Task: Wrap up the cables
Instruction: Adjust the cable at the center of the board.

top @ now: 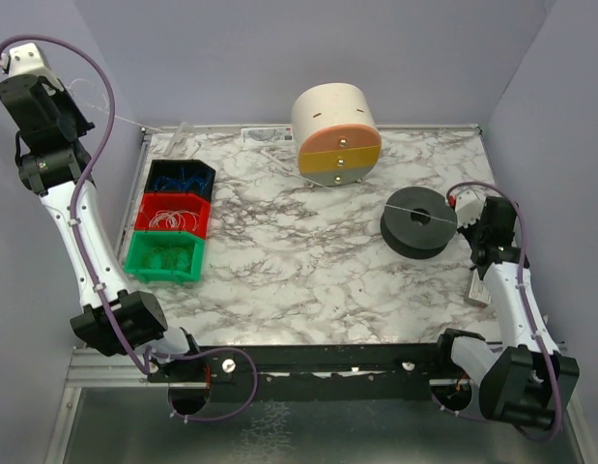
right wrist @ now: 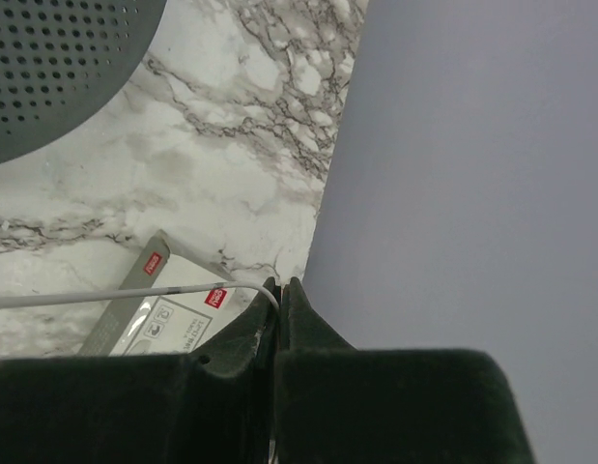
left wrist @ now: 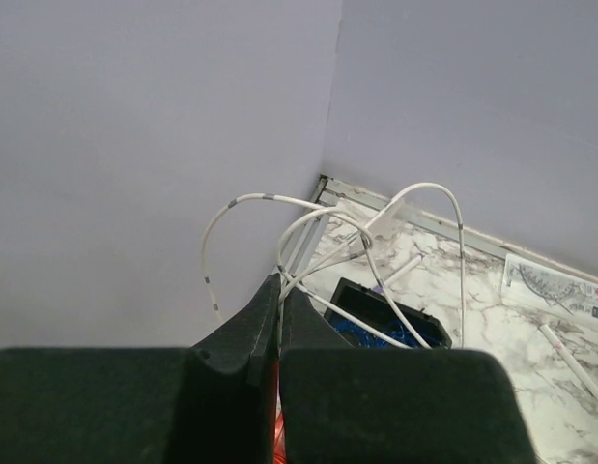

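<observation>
My left gripper (left wrist: 279,286) is raised high over the table's back left corner and is shut on a bunch of thin white cables (left wrist: 320,218). They loop out ahead of its tips above the blue bin (left wrist: 390,314). In the top view this gripper (top: 78,114) sits at the upper left, with a faint cable (top: 115,118) trailing from it. My right gripper (right wrist: 282,286) is shut on one thin white cable (right wrist: 105,296) that runs off to the left. It is low by the table's right edge, just right of the dark grey spool (top: 419,220), whose perforated face (right wrist: 57,68) shows in the right wrist view.
A cream drum with orange and yellow drawers (top: 335,135) stands at the back centre. Blue (top: 180,178), red (top: 173,215) and green (top: 164,257) bins line the left side. A white labelled box (right wrist: 158,324) lies under the right gripper. Walls close in left and right.
</observation>
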